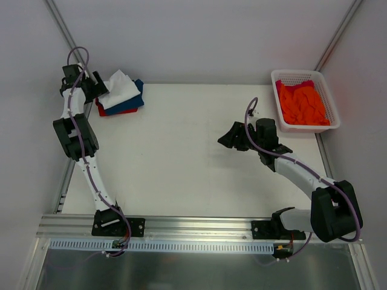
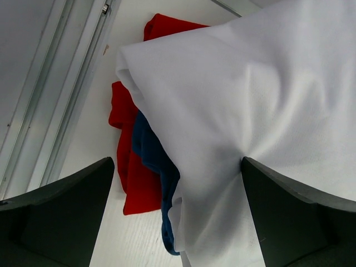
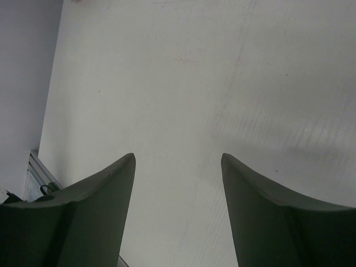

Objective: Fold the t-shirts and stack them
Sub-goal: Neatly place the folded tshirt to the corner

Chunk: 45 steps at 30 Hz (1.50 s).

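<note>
A: Where is the stack?

B: Far left corner of the bench (image 1: 181, 157). White t-shirt (image 1: 121, 87) on top, blue t-shirt (image 1: 130, 104) under it, red t-shirt (image 1: 104, 112) at the bottom. Blue and red edges show past the white on the near side.

A: Left pincer?

B: Left pincer (image 2: 177, 167) released, jaws wide apart, hanging just over the edge of the stack. No cloth pinched. Right pincer (image 3: 178, 158) also spread and empty, over bare bench near the middle, well apart from both lots of cloth.

A: The remaining garment?

B: Orange t-shirt (image 1: 302, 103), bunched in ridges inside the white lattice basket (image 1: 334, 115), far right corner. Not yet folded.

A: How will it handle?

B: Judgement only: light, limp knit with no stiffness. It will drape and drag rather than lift as a sheet. Not fragile. Stacked layers may slide on each other. For the orange one I would pinch a raised ridge to lift it out of the basket. Then regrip at shoulder or hem corners, one pincer each side, to spread it flat.

A: Appearance?

B: All plain colour, no print visible. The white is matte and fine-textured with several soft creases, loosely folded, sitting askew on the blue. The orange is vivid and heavily rumpled.
</note>
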{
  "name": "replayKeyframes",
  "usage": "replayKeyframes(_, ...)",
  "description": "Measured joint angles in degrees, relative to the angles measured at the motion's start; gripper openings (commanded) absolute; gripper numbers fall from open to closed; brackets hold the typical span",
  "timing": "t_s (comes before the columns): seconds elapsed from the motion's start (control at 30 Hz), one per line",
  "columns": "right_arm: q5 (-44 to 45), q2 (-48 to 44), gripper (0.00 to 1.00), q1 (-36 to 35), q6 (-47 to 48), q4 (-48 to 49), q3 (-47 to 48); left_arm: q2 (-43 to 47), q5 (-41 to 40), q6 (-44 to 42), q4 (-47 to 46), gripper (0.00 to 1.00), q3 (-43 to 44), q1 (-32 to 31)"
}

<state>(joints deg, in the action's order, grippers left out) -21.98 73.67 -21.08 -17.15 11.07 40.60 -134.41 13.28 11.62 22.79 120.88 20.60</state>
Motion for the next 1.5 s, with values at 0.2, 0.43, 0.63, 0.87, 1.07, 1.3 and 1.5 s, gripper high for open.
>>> replayKeyframes(0.2,0.0,0.0,0.67,0.0,0.0,0.2,-0.2,5.5,-1.3,1.2,0.6,0.99,-2.3,0.0)
replayKeyframes(0.43,0.0,0.1,0.67,0.0,0.0,0.2,-0.2,18.5,-4.0,2.8,-0.3,0.99,-6.8,-0.9)
replayKeyframes(0.63,0.0,0.1,0.68,0.0,-0.4,0.3,-0.2,25.9,-4.3,4.5,-1.6,0.99,-9.4,-3.8)
replayKeyframes(0.87,0.1,-1.0,0.68,0.0,-0.9,0.2,-0.9,26.4,-3.0,4.6,-2.0,0.99,-10.9,-10.2)
replayKeyframes(1.07,0.1,-2.7,0.68,0.0,-0.9,-0.8,-1.9,26.4,-0.3,5.8,-3.4,0.99,-15.5,-17.6)
replayKeyframes(1.3,0.3,-4.3,0.68,0.0,-0.7,-2.0,-1.9,29.5,1.8,8.7,-9.7,0.99,-29.2,-32.1)
replayKeyframes(1.5,1.4,-6.5,0.69,0.0,-0.5,-3.8,-1.9,37.8,2.9,10.4,-13.4,0.99,-43.1,-43.6)
